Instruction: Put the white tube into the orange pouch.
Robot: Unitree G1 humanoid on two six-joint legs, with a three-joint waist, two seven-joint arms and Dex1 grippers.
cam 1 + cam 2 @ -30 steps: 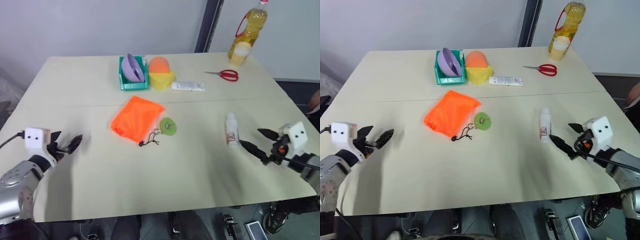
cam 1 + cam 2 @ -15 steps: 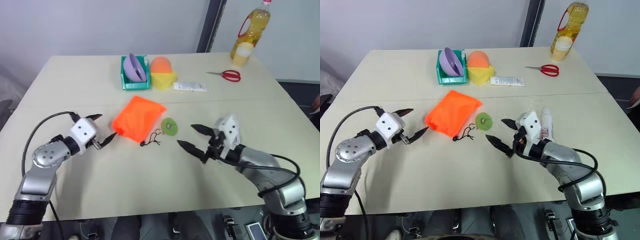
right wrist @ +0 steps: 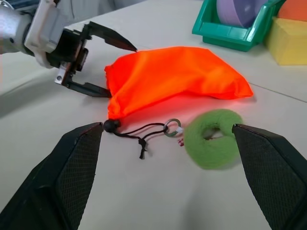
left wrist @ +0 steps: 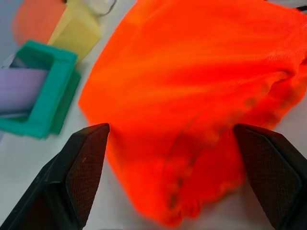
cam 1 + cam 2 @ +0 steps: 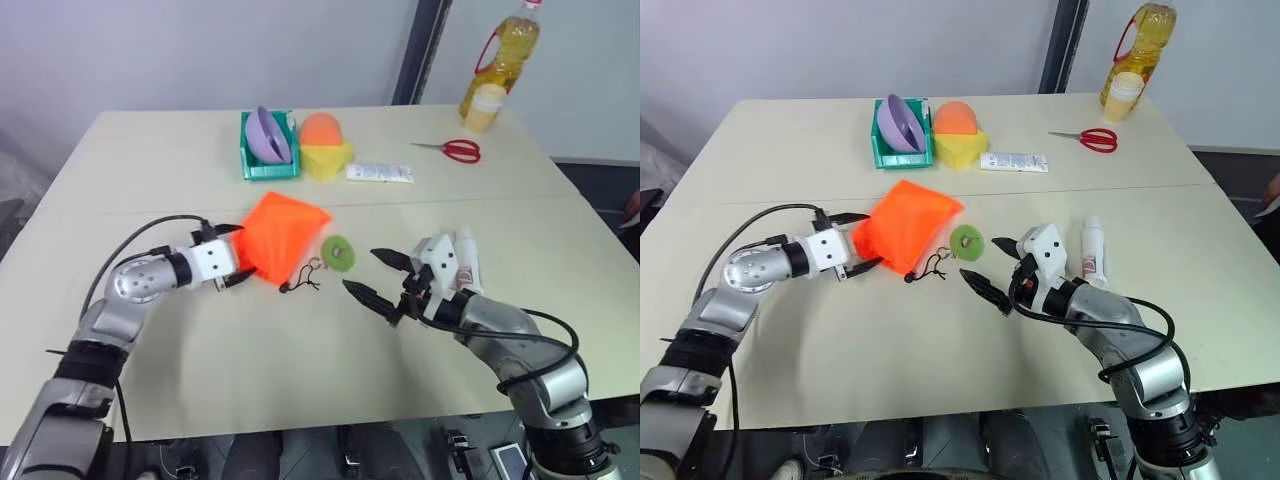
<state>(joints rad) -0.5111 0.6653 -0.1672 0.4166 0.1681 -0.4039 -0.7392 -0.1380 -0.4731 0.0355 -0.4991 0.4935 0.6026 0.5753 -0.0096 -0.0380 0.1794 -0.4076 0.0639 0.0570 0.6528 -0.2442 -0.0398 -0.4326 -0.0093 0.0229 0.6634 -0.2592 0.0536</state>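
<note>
The near half of the table is bare, so my arms can slide there. My left gripper, wide open, sits at the left edge of the orange pouch. My open right gripper faces the green disc and black cord. The white tube lies behind my right wrist. The far side is crowded by the green bin.
</note>
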